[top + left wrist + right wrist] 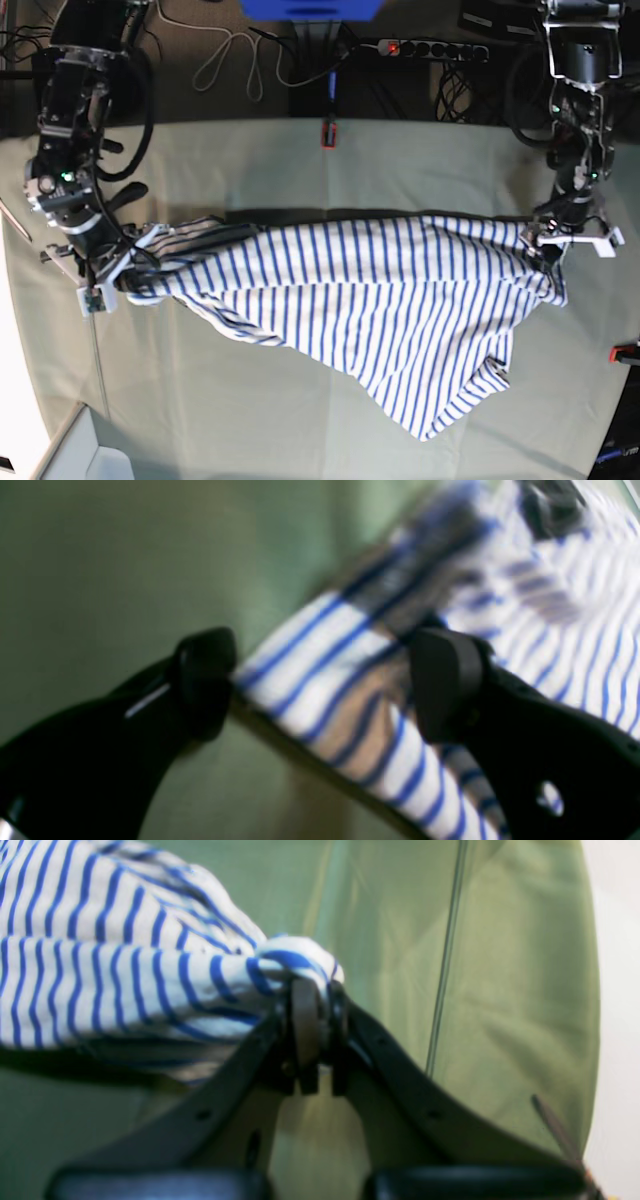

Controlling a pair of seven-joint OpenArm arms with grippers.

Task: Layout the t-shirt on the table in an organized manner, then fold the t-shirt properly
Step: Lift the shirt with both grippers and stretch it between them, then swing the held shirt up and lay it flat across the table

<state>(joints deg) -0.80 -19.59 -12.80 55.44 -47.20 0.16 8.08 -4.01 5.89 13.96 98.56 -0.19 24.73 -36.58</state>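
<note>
The white t-shirt [380, 300] with thin blue stripes hangs stretched between my two grippers across the pale grey-green table [250, 410], its lower part sagging onto the cloth. My right gripper [315, 1005] is shut on a bunched corner of the shirt [100, 975]; in the base view this gripper [125, 272] is at the left. My left gripper [325, 680] is open, its fingers [445, 680] wide apart with a striped fold of the shirt [320, 650] between them. In the base view it [545, 240] is at the shirt's right end. A blurred dark navy band [415, 580] shows on the fabric.
A power strip [430, 47] and cables lie beyond the table's far edge. A small red object [327, 132] sits at the far edge, another [625, 352] at the right edge. A white surface [80, 455] borders the front left corner.
</note>
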